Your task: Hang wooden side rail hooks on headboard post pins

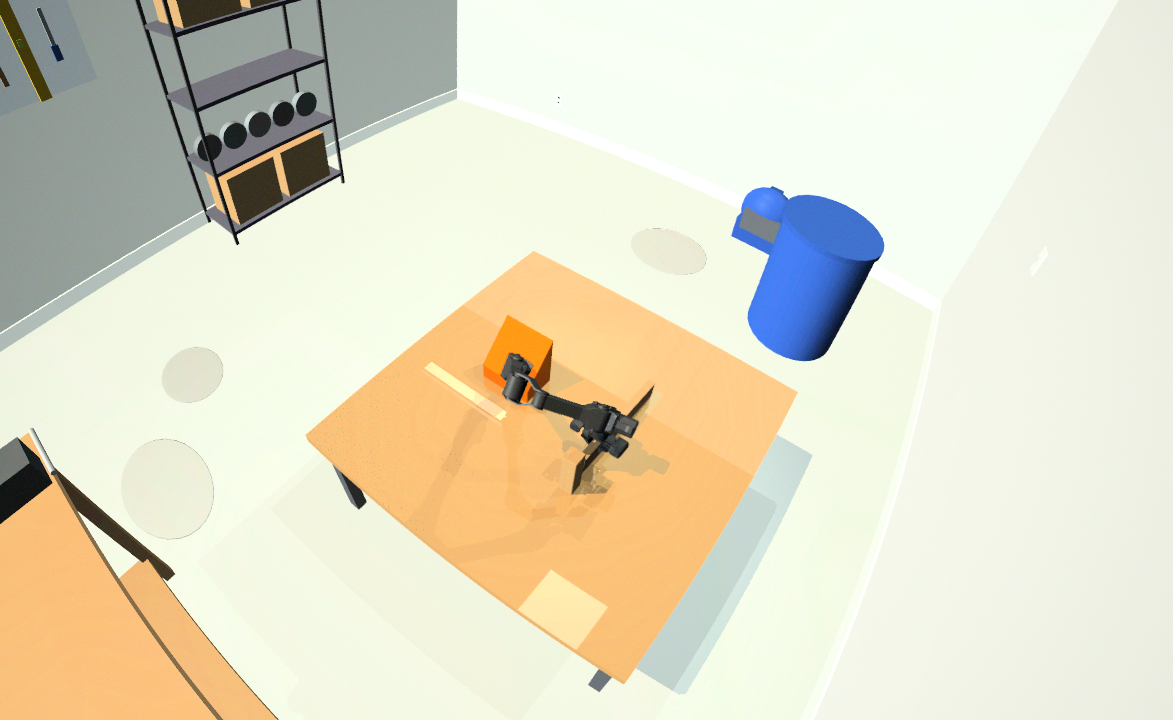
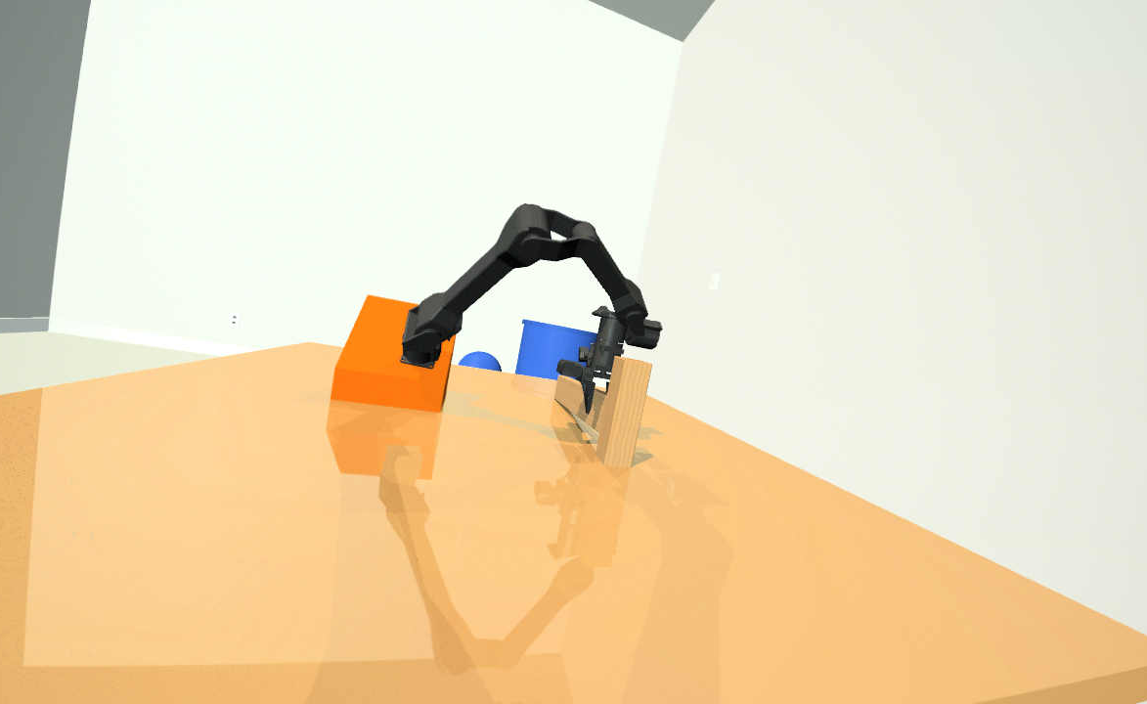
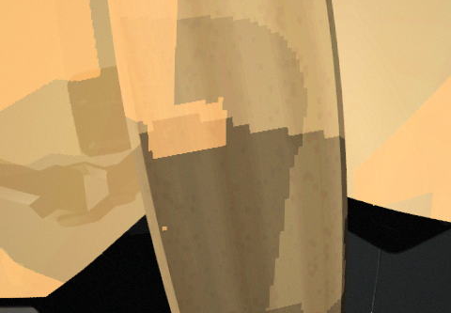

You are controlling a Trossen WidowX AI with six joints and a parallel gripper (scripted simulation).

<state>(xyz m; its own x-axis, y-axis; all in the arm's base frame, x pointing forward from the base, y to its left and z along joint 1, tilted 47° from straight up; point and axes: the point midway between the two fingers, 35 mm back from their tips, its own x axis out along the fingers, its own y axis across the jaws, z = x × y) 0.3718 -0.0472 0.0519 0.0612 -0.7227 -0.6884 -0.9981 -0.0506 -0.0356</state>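
The wooden side rail [image 1: 642, 400] [image 2: 567, 390] [image 3: 235, 78] stands on edge and runs under my gripper towards the headboard post. My gripper [image 1: 602, 437] [image 3: 227, 207] is shut on the rail, with a dark finger on each side of it in the wrist view. The headboard post [image 1: 578, 475] [image 2: 627, 413] stands upright at the near end of the rail, close beside my gripper. The rail's end reaches or nearly reaches the post. The steel hooks, the slot and the pins are hidden, so I cannot tell whether the hooks sit on the pins. The rail's far-end contact with the table is unclear.
An orange box [image 1: 519, 347] [image 2: 389, 388] stands at my arm's base on the wooden table [image 1: 447, 501] [image 2: 209, 560]. A pale strip [image 1: 465, 391] lies left of the box in the top view. A blue barrel [image 1: 812, 282] stands beyond the table.
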